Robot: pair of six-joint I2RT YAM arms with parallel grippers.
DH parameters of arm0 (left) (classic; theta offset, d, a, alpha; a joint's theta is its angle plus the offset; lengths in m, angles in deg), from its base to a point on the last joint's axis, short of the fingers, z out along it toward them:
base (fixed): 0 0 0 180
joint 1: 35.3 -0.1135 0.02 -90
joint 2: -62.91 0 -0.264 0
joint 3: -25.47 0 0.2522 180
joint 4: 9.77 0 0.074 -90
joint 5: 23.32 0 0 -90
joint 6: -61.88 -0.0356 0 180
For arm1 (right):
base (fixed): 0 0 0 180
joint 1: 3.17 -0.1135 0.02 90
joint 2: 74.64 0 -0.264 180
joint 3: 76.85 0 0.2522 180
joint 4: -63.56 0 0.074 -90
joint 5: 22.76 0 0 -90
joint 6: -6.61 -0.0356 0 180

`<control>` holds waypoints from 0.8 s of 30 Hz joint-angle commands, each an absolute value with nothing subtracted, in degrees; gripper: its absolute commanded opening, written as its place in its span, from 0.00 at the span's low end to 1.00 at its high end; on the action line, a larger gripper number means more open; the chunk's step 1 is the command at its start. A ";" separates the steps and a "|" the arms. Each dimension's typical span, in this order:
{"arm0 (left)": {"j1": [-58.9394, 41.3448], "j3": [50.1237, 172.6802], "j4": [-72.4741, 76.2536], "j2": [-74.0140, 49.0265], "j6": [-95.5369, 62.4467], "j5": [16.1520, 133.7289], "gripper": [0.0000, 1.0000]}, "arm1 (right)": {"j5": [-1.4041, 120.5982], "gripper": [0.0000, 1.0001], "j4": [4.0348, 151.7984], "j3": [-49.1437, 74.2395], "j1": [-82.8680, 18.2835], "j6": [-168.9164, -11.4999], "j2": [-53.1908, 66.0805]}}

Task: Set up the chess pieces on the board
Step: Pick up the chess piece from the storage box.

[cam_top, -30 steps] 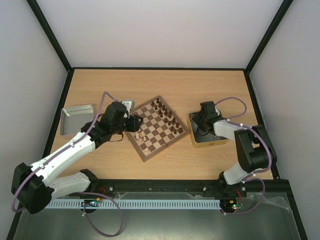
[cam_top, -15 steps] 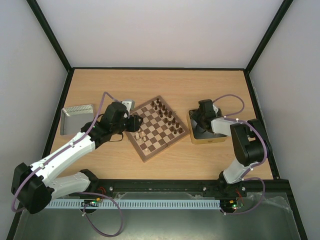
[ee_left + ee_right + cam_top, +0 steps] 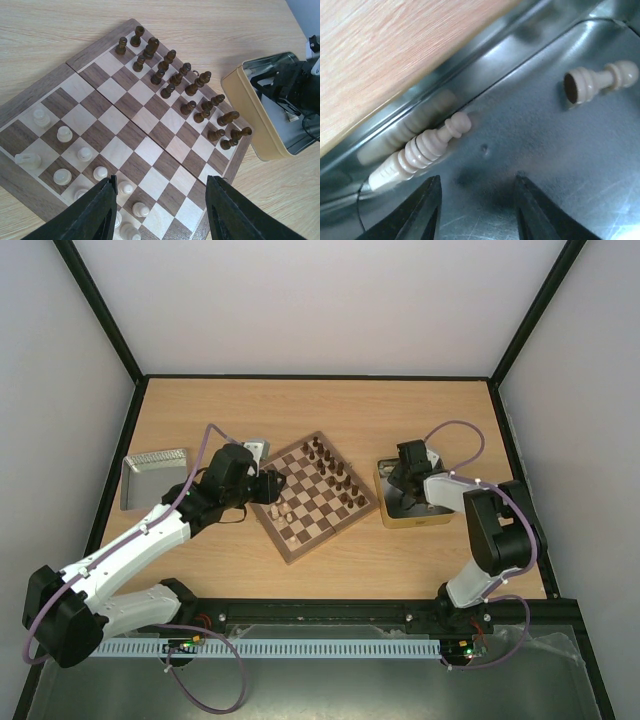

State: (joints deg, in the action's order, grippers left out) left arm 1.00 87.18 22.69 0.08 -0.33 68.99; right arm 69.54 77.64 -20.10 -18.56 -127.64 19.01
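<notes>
The board [image 3: 322,517] lies turned diagonally mid-table. Several cream chess pieces [image 3: 64,134] stand on squares along its near-left side, and dark brown men [image 3: 175,80] fill the far side. My left gripper [image 3: 160,186] hovers open over the board's left corner, with nothing between its fingers. My right gripper [image 3: 477,181] is down inside the tin [image 3: 416,521], open just above the metal floor. A cream piece [image 3: 420,149] lies on its side against the tin wall, left of the fingers. A cream pawn [image 3: 600,80] lies further off at the upper right.
The tin's gold wall [image 3: 250,120] stands right beside the board's right corner. A flat metal lid [image 3: 150,476] lies at the table's left edge. A small grey camera mount sits on the left wrist.
The right wrist has shifted a little inside the tin and its jaws have narrowed slightly. The left arm has not moved.
</notes>
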 commanded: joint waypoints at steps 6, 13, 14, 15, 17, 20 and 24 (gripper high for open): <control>0.66 87.39 21.18 0.67 -1.88 67.92 0.51 | 68.64 0.32 81.35 -16.19 -18.50 -111.56 19.74; 0.67 86.66 20.17 2.07 -2.53 68.09 0.51 | 68.86 0.59 83.38 -12.78 -18.52 -103.03 23.11; 0.71 86.49 20.12 2.28 -2.67 68.01 0.51 | 68.98 0.63 83.76 -12.73 -18.48 -102.39 22.99; 0.72 86.29 19.97 2.46 -2.81 67.96 0.52 | 69.29 0.67 83.79 -12.92 -18.52 -101.74 22.74; 0.73 85.99 19.54 2.79 -2.94 68.01 0.52 | 69.00 0.74 82.87 -13.61 -18.54 -100.16 21.87; 0.67 85.93 19.44 2.72 -3.37 68.32 0.52 | 67.78 0.78 81.93 -14.30 -18.46 -98.40 21.76; 0.67 85.92 19.81 3.14 -3.84 68.27 0.52 | 64.72 0.77 80.10 -15.25 -18.46 -96.31 21.90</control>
State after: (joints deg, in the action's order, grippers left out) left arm 1.00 86.76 20.99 1.88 -2.48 68.59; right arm 66.92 81.33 -14.14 -18.54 -100.13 22.22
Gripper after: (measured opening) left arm 0.518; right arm 0.781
